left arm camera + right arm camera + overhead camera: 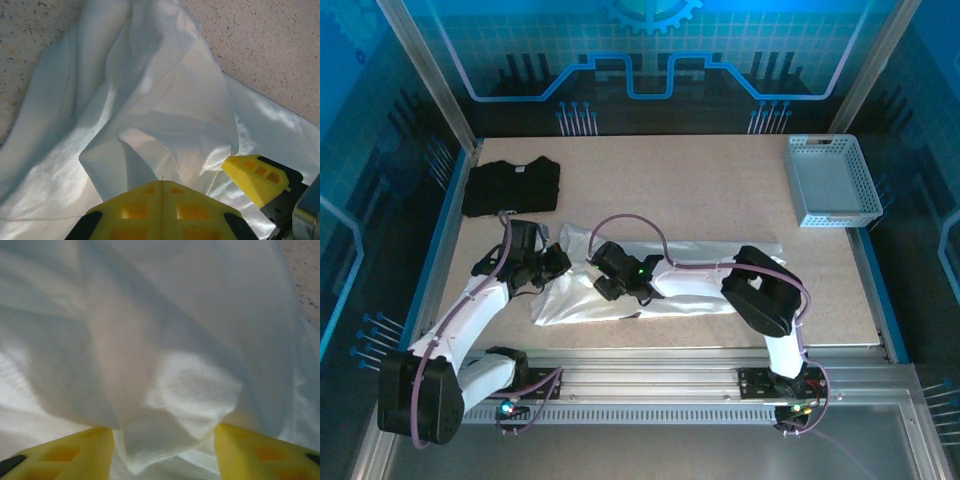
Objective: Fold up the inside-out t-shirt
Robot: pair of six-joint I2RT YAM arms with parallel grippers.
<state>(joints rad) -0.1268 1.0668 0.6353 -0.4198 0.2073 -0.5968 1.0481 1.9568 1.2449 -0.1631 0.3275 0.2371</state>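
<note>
- Your inside-out t-shirt [695,298] lies bunched and creased in the lower middle of the top view, stretched left to right on the counter [700,190].
- Your left gripper [558,262] sits at the shirt's left end. In its wrist view the gripper [162,187] is clenched on a raised fold of the white fabric [150,100].
- Your right gripper [605,290] is just right of it, over the shirt's middle. Its jaws stand apart, released, with a wad of cloth [175,340] between them [165,432].
- A black folded t-shirt [510,185] rests at upper left and a pale basket [832,180] at upper right, both clear of the shirt.
</note>
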